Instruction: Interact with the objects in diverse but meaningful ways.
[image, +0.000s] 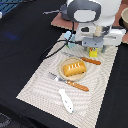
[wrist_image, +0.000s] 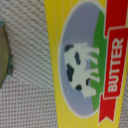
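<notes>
In the exterior view, the robot's gripper (image: 94, 50) hangs at upper right over a woven placemat (image: 40, 85), directly above a yellow butter packet (image: 93, 52); its fingers are apart. A tan plate (image: 73, 69) holding an orange block (image: 75, 68) sits mid-frame, a fork (image: 69, 82) below it, a white piece (image: 65, 100) lower still. In the wrist view, the butter packet (wrist_image: 85, 60), with cow picture and red "BUTTER" banner, fills most of the frame.

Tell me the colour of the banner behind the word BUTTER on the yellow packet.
Red banner with white letters; the wrist view shows it best.
</notes>
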